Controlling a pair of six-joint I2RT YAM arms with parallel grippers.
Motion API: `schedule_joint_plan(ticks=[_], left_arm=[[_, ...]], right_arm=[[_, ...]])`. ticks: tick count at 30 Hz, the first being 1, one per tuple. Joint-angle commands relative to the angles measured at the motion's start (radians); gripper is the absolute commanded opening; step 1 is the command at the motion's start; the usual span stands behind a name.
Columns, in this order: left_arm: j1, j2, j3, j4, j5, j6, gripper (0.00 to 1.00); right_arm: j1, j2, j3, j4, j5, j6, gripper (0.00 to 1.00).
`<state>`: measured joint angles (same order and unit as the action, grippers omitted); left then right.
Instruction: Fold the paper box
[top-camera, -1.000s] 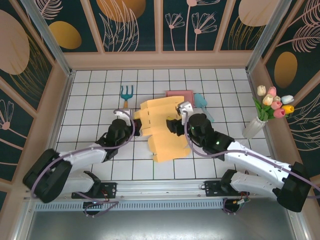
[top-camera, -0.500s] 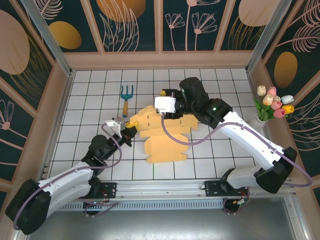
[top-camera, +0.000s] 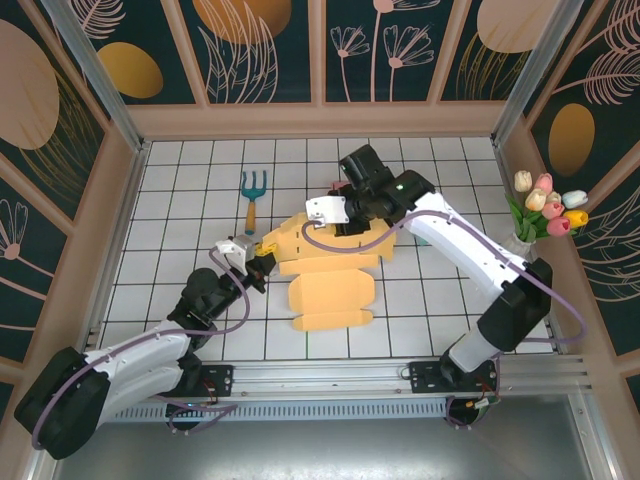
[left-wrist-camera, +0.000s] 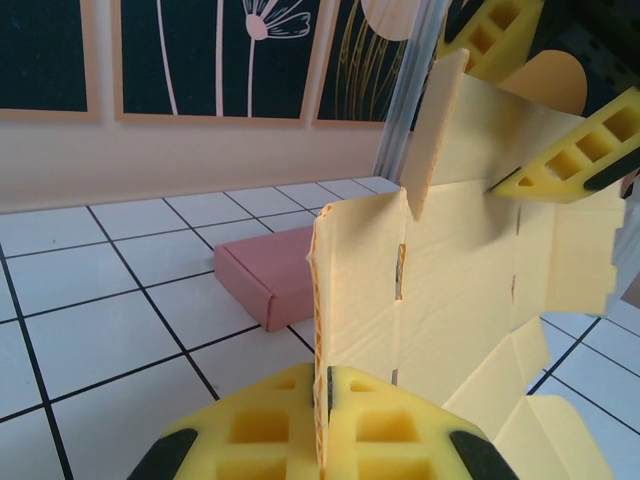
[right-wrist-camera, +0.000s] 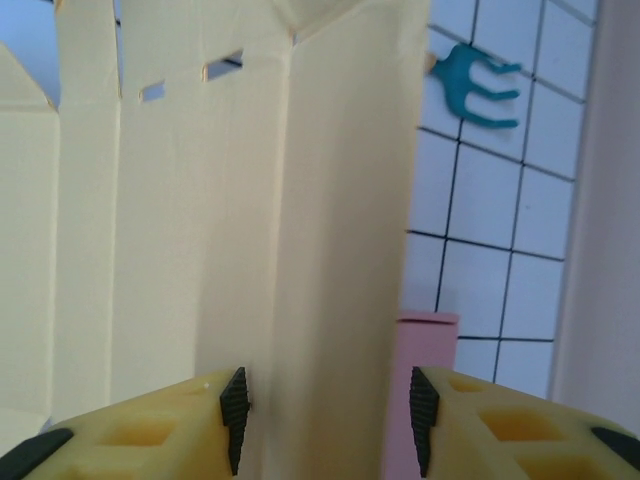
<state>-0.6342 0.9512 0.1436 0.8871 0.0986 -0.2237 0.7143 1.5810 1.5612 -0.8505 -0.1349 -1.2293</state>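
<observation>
Firstly, the left gripper (left-wrist-camera: 322, 400) is closed tight: its two yellow foam fingers (left-wrist-camera: 262, 432), soft-looking blocks with square hollows, press together on the thin raw edge of the paper box (top-camera: 330, 285). In the left wrist view this edge stands upright between the pads, and its corrugated layer can be seen.

The right gripper (right-wrist-camera: 325, 420) has the same yellow foam fingers (right-wrist-camera: 130, 435) with black ribbed faces. They stand partly apart at a raised panel of the box. The right finger is just beside the panel's edge, and the box's face runs on behind the left finger. I cannot tell if they really press on the panel.

The box is pale yellow cardboard, matte and smooth, with straight creases, small slots and rounded tabs. It lies near the middle of the table (top-camera: 180, 200), between the two arms. The near part is flat on the surface, and the far part is lifted, with side panels standing up.

Just behind the box there is a flat pink box (left-wrist-camera: 265, 280). A small teal garden fork (top-camera: 254, 190) with a wooden handle lies to the left of the paper box, apart from it.

The table is covered with glossy white square tiles with dark lines between them. At its right edge stands a white vase with tulips (top-camera: 545, 210). Around the table are beige wooden frames and dark teal walls (top-camera: 260, 50) painted with flowers, leaves and golden ovals.
</observation>
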Motion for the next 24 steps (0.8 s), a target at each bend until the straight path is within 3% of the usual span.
schedule_joint_plan(ticks=[1, 21, 24], left_arm=[[-0.001, 0.013, 0.008, 0.056, -0.021, 0.019, 0.0], [-0.001, -0.003, 0.002, 0.06, -0.026, 0.018, 0.0], [-0.002, 0.0, 0.002, 0.061, -0.028, 0.018, 0.0]], right_arm=[[-0.018, 0.019, 0.085, -0.119, 0.011, -0.015, 0.48], [-0.048, 0.031, 0.088, -0.18, 0.057, -0.024, 0.37], [-0.047, 0.03, 0.082, -0.181, 0.063, -0.025, 0.3]])
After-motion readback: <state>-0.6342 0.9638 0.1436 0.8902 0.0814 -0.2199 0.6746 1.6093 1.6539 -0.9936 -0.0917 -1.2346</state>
